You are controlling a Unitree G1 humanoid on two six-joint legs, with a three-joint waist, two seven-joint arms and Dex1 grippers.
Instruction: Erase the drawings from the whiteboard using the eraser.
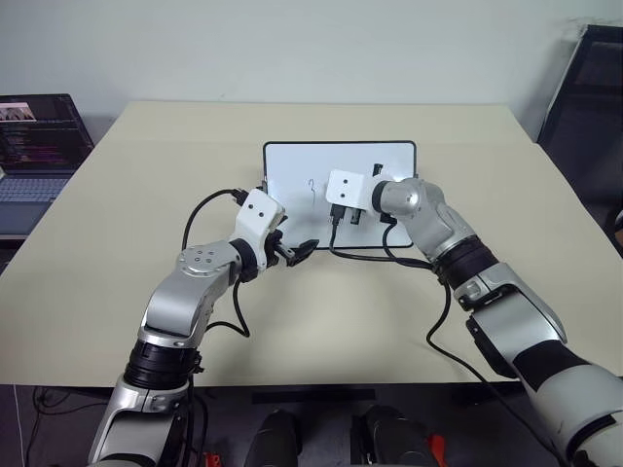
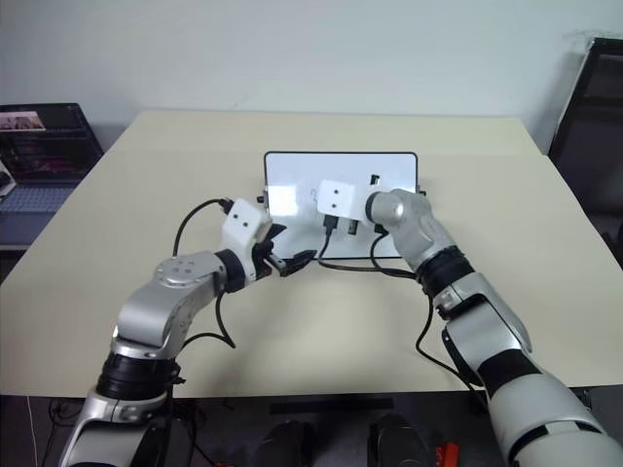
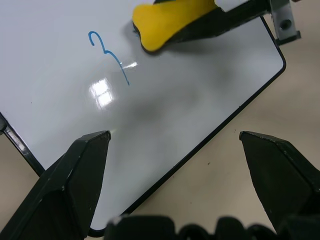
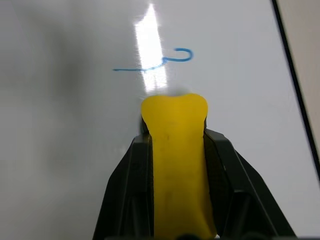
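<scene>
Right gripper (image 4: 172, 145) clamped on eraser (image 4: 177, 165), tip on whiteboard (image 1: 292, 161). Wrist views reveal blue drawings (image 4: 167, 60) beside eraser. Left gripper (image 3: 175, 145) spread wide, holding nothing, over near edge.

A yellow eraser (image 4: 175, 150) was seen on the white, black-framed whiteboard (image 3: 200, 100). The drawings (image 3: 107, 55) were blue.
</scene>
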